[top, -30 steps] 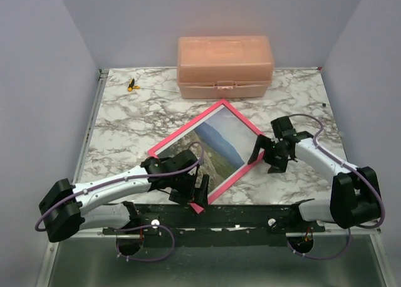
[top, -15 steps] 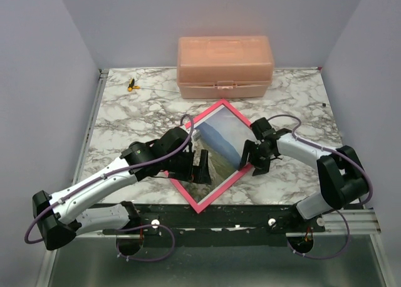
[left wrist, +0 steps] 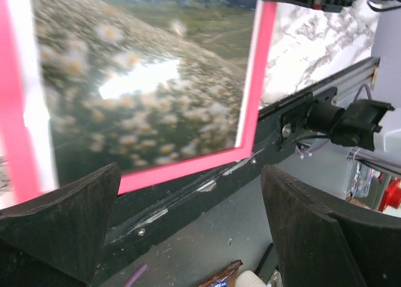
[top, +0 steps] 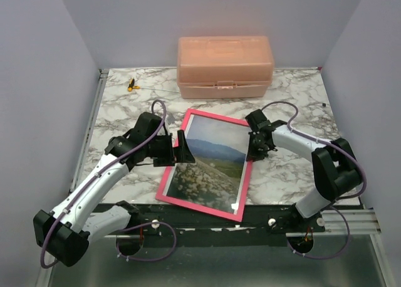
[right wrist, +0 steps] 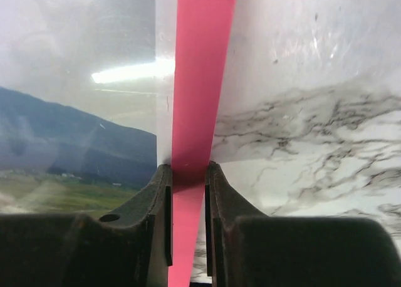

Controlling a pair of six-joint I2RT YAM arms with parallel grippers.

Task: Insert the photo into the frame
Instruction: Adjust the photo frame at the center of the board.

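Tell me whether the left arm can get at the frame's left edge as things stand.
Probably yes. The left gripper is open and hovers well above the frame near its left edge, with nothing between them. The right gripper pinches the opposite edge.

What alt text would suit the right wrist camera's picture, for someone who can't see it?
The right claw, two dark fingers, pinches the thin pinkish-red border of a rectangular picture frame. Left of the border lies a glossy landscape photo of hazy blue hills under a glaring clear pane; right of it, the white grey-veined marble table.
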